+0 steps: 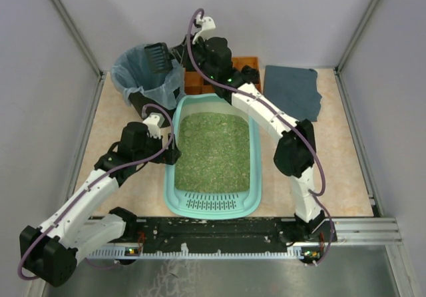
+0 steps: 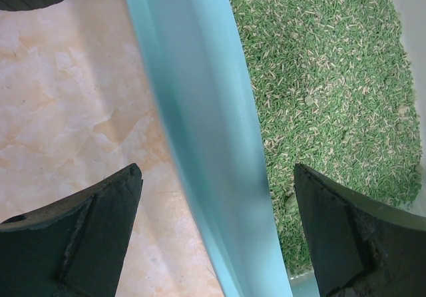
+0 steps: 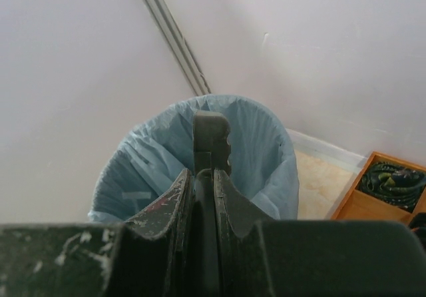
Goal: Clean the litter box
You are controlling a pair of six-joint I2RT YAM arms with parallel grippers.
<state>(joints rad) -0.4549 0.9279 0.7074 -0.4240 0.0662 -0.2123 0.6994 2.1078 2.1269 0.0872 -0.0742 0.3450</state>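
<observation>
Top external view: we see a pale marbled table [image 1: 346, 177]. At its middle sits the litter box [image 1: 213, 207], a large light-teal plastic tray, rectangular with rounded corners, its slotted lip at the near end. Green granular litter [image 1: 213, 147], flecked with paler grains, covers its floor in a loose layer. Beyond the litter box's far right corner lies a flat blue-grey cloth [image 1: 291, 90]. Beyond its far left corner stands a round black bin [image 1: 136, 77] lined with a thin, crinkled pale-blue bag. Just behind its far end is an orange compartmented tray [image 1: 247, 64], partly hidden by the right arm. Left wrist view: the left gripper [image 2: 216, 177] is spread wide, its dark fingers astride the litter box's smooth left wall. Right wrist view: the right gripper [image 3: 213, 177] is clenched on a dark scoop's handle, its slotted head seen edge-on above the bin.
</observation>
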